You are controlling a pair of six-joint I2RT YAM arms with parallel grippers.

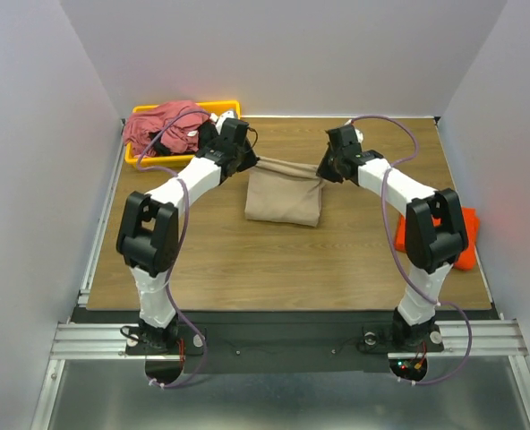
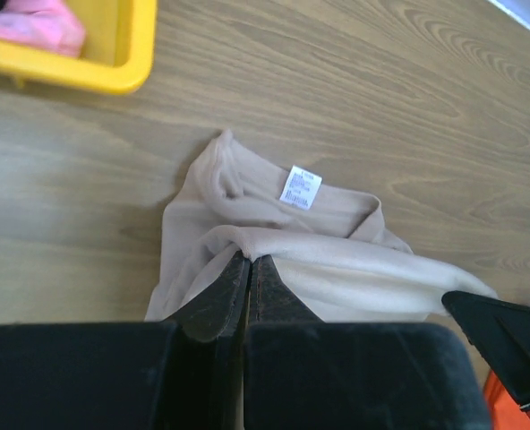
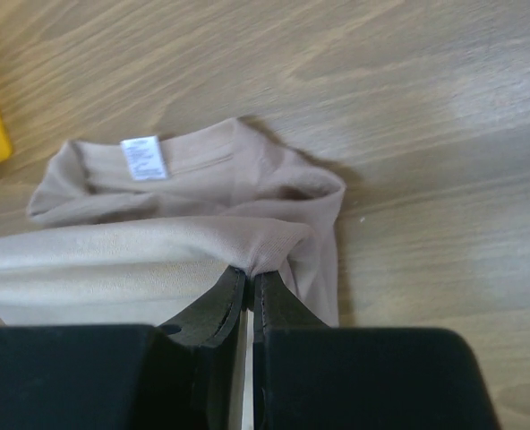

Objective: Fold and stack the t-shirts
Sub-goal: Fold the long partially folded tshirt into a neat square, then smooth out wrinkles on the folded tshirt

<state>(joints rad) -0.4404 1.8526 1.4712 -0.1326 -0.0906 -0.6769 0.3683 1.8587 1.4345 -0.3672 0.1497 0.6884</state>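
Tan shirt (image 1: 283, 199) is stretching sideways between my left pincer (image 2: 249, 262) and right pincer (image 3: 249, 271), both clenching its raised edge.

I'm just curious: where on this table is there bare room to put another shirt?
Bare wood: between the tan t-shirt and the near edge, and the far right corner. Crowded: by the yellow bin far left, the orange t-shirt at right.

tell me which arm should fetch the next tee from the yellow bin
Left, probably. The left gripper, shut on the tan t-shirt, sits right beside the yellow bin; the right gripper holds the shirt's other corner, farther away.
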